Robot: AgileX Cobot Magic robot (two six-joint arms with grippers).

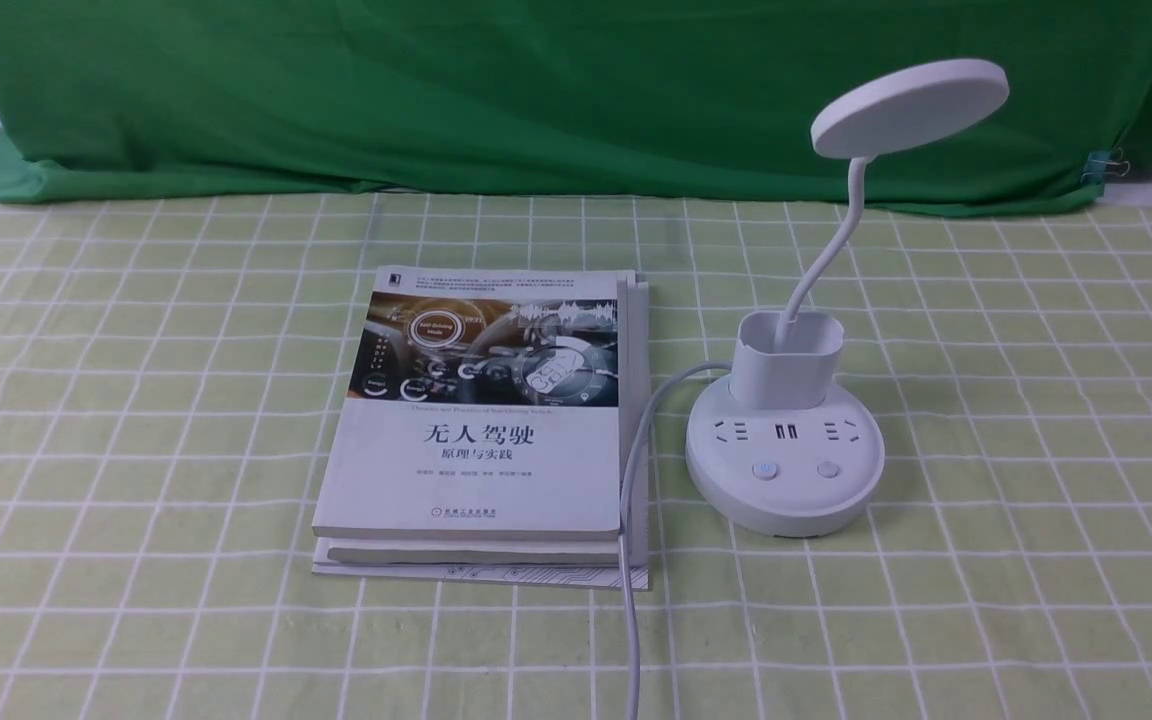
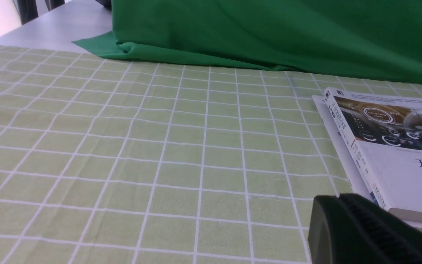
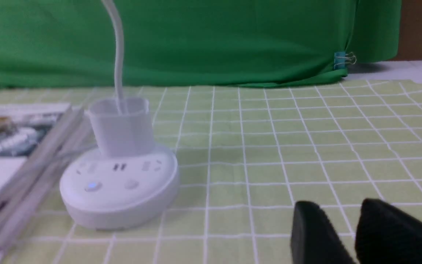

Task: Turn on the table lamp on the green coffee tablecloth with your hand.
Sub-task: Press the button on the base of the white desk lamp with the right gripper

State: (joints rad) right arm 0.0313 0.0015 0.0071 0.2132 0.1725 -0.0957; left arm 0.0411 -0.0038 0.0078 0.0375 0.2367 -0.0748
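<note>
Table lamp (image 1: pixel 786 365), white plastic, with a flat disc head on a curved gooseneck, a cup-shaped holder and a round socket base. It stands upright on the pale yellow-green gridded tablecloth (image 1: pixel 1036 450) covering the surface, right of centre in the front view. Its white cord (image 1: pixel 631 560) lies along the right edge of a stack of white-covered books (image 1: pixel 481 450) just beside the base. Right tool (image 3: pixel 343 220): black fingers slightly parted, gripping nothing, near the base but apart from it. Left tool (image 2: pixel 361 231): one black finger visible near the books; fingers pressed together, gripping nothing.
</note>
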